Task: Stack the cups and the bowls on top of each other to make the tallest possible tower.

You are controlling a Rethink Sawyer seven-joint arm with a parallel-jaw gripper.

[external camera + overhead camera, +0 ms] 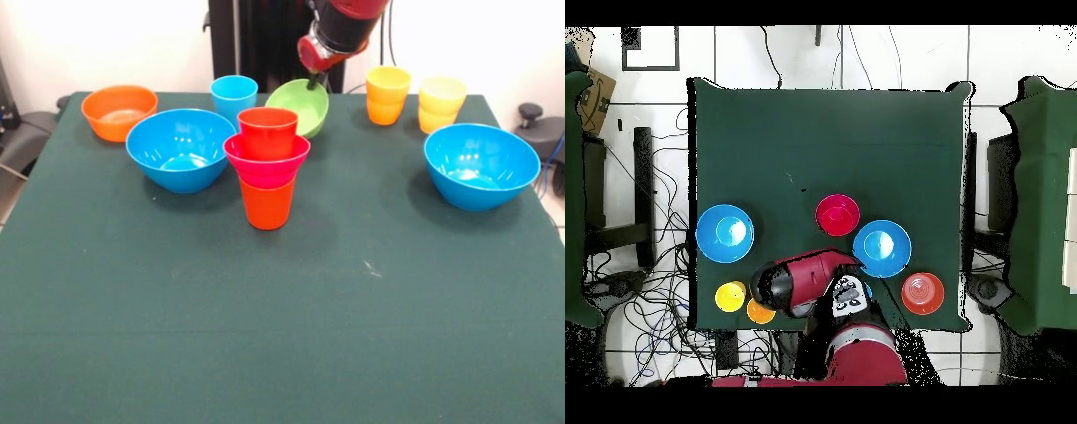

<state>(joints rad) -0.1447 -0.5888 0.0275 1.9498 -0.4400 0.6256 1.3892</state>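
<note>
Plainly unlabelled tower (267,166), claw (314,82) gripping lime-green bowl (298,108)

Colours we see on the dark green table (282,336)

We count two bright blue bowls, one (181,148) beside the tower (267,168) and one (481,164) off at the other side. The tower reads red cup (267,132) over a pink-red bowl (266,164) over an orange cup (267,203). At the back we see an orange bowl (118,111), a light blue cup (234,95), a lime-green bowl (298,107), a yellow-orange cup (387,94) and a pale yellow cup (440,103). The arm (340,31) is red and black. Overhead, the floor (1005,60) is white tile with dark grid lines.
</note>
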